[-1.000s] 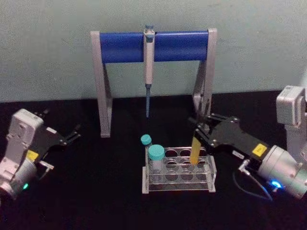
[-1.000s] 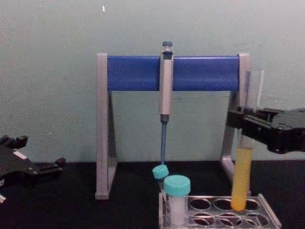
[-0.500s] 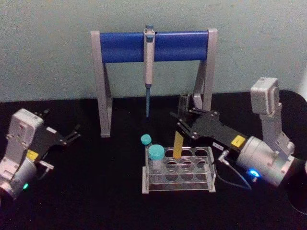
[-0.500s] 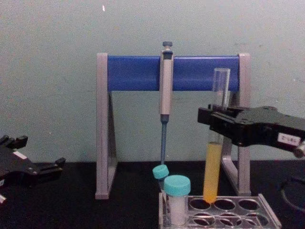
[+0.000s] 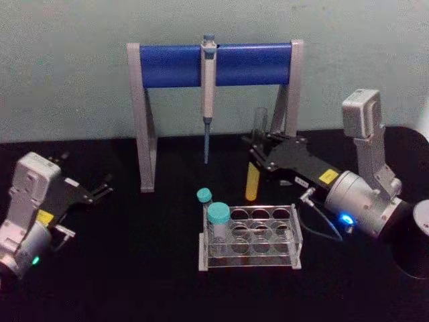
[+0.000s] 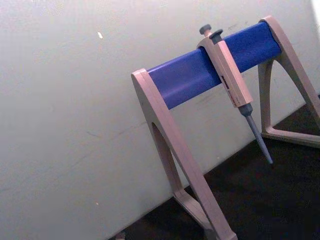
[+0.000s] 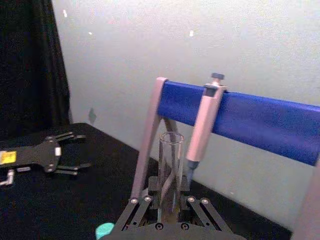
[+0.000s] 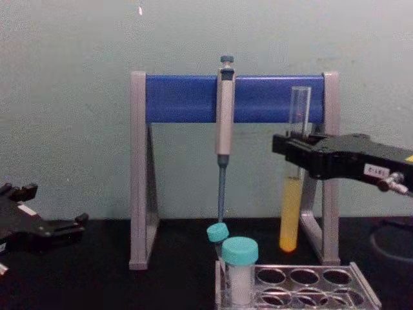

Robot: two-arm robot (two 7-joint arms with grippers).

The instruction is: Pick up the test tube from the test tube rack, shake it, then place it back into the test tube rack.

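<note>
**Tube clear of the rack, held upright for the shake**

Nearest me, below the working jaws and a little to their left, the test tube rack (image 5: pixel 255 260) sits on the black table (image 5: pixel 147 268). Two teal-capped vials (image 5: pixel 218 215) stand at its left end. The holes straight under the jaws show nothing in them, so I judge there is an open way back down when I need it.

The right gripper (image 5: pixel 257 149) has its jaws clenched on the test tube (image 5: pixel 252 184). The tube hangs free, its rounded bottom above the rack's top plate and just beyond the back row, touching nothing. The grip is on the clear glass above the yellow liquid, so the whole liquid column shows below the jaws and the open mouth stands above them. Holding it close to upright makes sense to me: there is no cap, and any real tilt would risk a spill. I read this as lift done, shake about to start or under way, return not yet made.

Well off to the left of those jaws, the left gripper (image 5: pixel 106 186) rests low over the table with its jaws spread and nothing between them. It is parked out of the way.

Behind the working jaws stands the pipette stand (image 5: pixel 174 65), with its right leg close behind the tube. The pipette (image 5: pixel 208 80) hangs from the blue bar to the jaws' left, tip pointing down. I would keep the shake short and away from that leg and tip, since the tube's mouth comes up near the bar's height in the chest view.
</note>
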